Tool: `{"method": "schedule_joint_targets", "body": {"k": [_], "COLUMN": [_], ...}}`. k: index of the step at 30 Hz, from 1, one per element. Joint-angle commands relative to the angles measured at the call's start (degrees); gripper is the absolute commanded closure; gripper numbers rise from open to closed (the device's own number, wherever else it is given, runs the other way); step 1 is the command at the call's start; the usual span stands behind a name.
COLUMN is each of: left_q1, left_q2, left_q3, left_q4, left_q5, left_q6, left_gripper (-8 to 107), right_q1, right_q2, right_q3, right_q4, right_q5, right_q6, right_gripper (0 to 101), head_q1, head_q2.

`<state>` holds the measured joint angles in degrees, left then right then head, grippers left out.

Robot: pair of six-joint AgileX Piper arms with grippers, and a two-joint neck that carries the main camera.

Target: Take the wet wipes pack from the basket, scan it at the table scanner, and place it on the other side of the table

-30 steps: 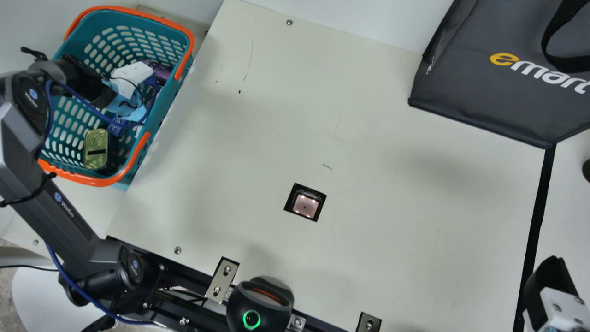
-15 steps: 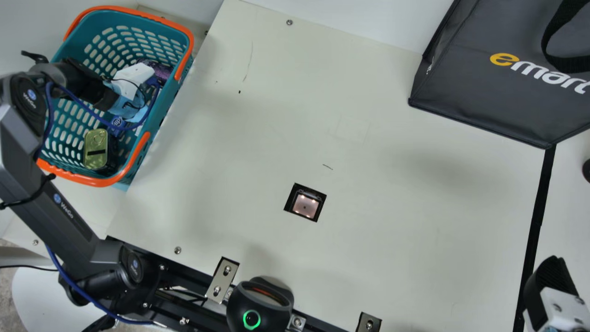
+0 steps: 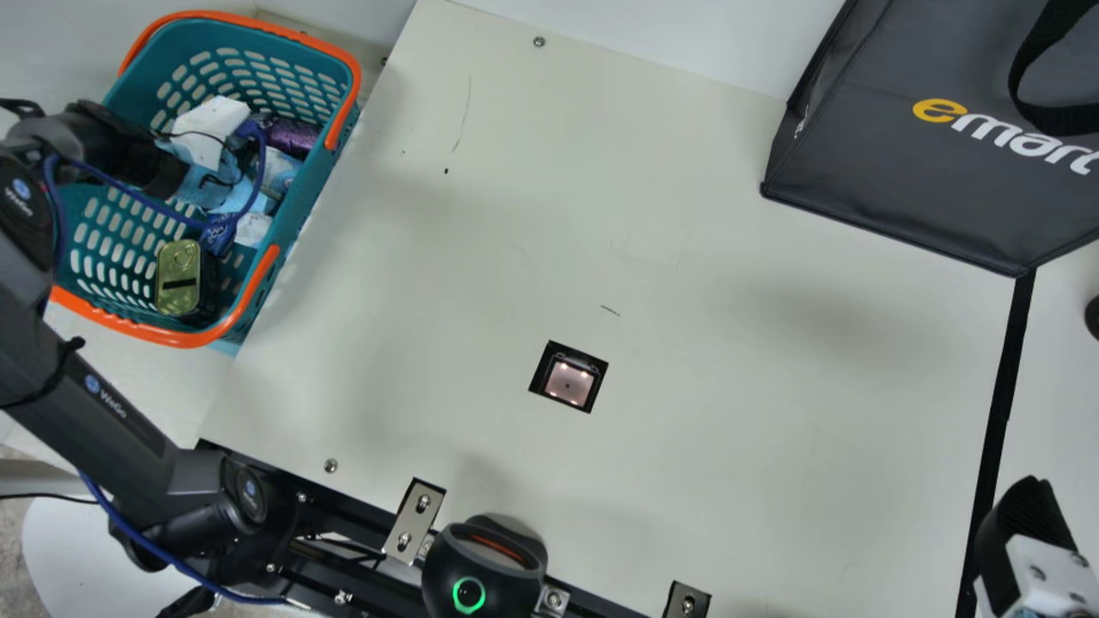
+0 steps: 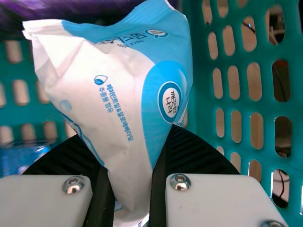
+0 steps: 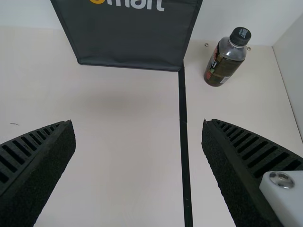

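Shifted towards nine o'clock in the main view, your left gripper point(image 4: 131, 165), nearly closed, pinches one end of the wet wipes pack point(image 4: 118, 94) inside the ten-o'clock basket point(image 3: 180, 43), presumably leaving its bulk scannable; your right gripper point(image 5: 137, 126) gapes wide, empty.

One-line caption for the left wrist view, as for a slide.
Left gripper with its fingers closed on the white-and-blue wet wipes pack, inside the teal basket.

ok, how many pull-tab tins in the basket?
1: the gold pull-tab tin, toward the basket's lower end in the main view. More may be hidden under the left arm or wet wipes pack.
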<state>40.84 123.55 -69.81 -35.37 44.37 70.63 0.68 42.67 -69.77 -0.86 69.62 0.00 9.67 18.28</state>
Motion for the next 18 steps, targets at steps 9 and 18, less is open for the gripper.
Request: {"method": "schedule_joint_targets", "body": {"k": [9,18], "left_q1": [2.9,4.8], "left_q2": [-4.6,-12.2], "left_q3": [1.3,2.8], "left_q4": [-0.7,-0.6], "left_q5": [1.1,2.5], "left_q6": [-1.9,-6.0], "left_gripper": [107,107], "right_q1": [0.0,0.0], "right_q2": [0.0,0.0], "right_q3": [0.0,0.0], "right_q4": [0.0,0.0], "right_q5": [0.0,0.0], "right_q6": [0.0,0.0], "right_gripper": [6,6], "head_q1": [-1.7,-1.7], "head_q2": [0.1,0.1]}}
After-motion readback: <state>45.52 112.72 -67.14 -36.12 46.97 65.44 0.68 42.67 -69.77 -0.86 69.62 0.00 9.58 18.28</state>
